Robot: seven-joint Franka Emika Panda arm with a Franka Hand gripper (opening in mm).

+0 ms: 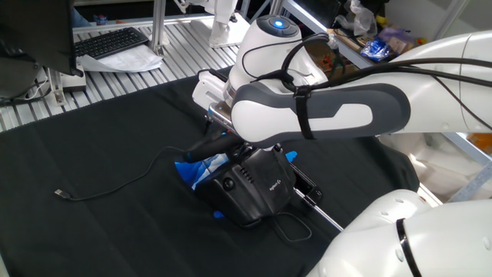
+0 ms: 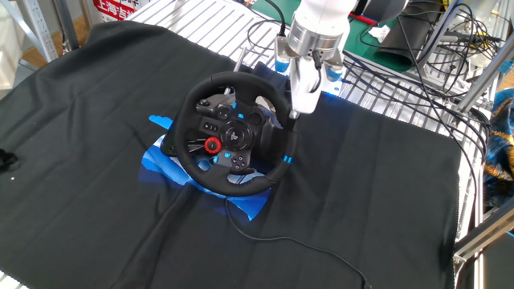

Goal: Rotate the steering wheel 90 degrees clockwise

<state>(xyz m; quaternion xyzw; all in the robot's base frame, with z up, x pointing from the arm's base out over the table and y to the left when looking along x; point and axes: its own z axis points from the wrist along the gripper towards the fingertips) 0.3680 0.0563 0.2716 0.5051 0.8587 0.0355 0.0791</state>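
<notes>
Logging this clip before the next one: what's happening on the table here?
A Franka arm has its pincer down at the far right edge of a black gaming steering wheel, which sits on its base on a black cloth. Whether the fingers have closed on the rim cannot be told. The wheel's blue rim mark sits at the lower right.

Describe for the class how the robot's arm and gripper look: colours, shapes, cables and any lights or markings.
The arm has smooth, rounded white shells with grey sections at the joints. A blue light glows on one joint cap, and black cables strapped with a black band run along it. The wrist is a silver-grey cylinder; the gripper has a white body.
</notes>
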